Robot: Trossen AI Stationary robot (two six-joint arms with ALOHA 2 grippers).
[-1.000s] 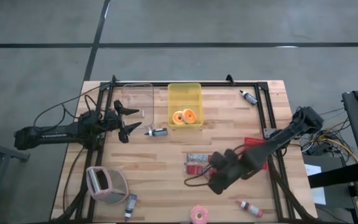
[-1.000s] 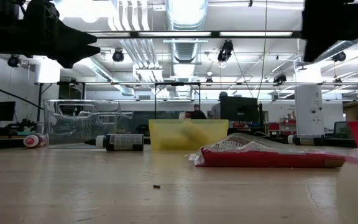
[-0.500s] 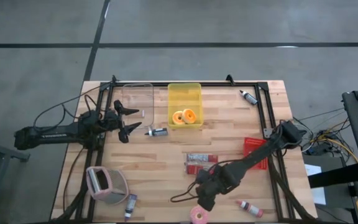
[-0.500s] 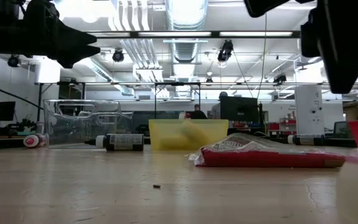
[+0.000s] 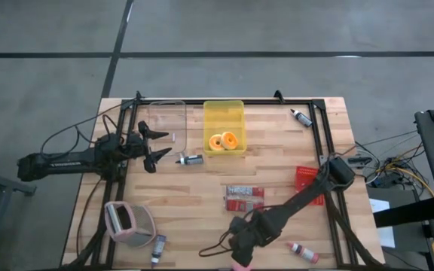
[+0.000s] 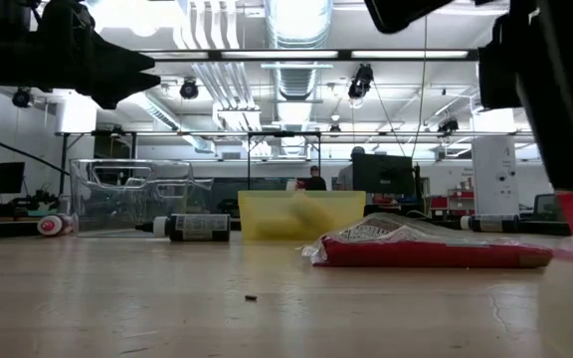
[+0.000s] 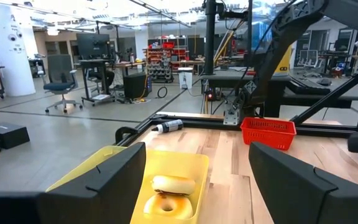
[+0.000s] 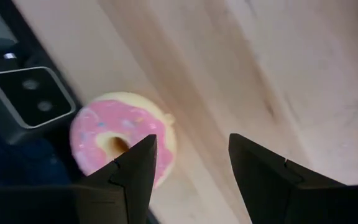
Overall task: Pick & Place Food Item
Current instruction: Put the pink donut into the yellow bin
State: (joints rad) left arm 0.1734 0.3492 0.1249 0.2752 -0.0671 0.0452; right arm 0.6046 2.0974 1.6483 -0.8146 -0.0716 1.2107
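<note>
A pink-frosted donut (image 8: 120,146) lies flat on the wooden table at its near edge, and also shows in the high view (image 5: 240,263). My right gripper (image 8: 191,180) is open and hovers just above it, pointing down. One finger is over the donut's side and the other is over bare wood, and neither touches it. In the high view my right gripper (image 5: 239,247) partly hides the donut. My left gripper (image 5: 164,144) is open and empty and waits at the far left beside a yellow bin (image 5: 224,126) that holds two orange donuts (image 7: 166,193).
A red snack packet (image 5: 243,197) lies mid-table and a red basket (image 5: 306,179) stands at the right. Small bottles (image 5: 189,159) (image 5: 304,251) (image 5: 301,116) lie about, with a clear tub (image 5: 166,120) at the far left. A pink-and-white object (image 5: 130,223) is at the near left. A camera block (image 8: 27,93) sits beside the donut.
My right gripper has swung from beside the red packet toward the table's near edge and somewhat left. It now stands over the pink donut, with its fingers still open. My left arm has kept still.
</note>
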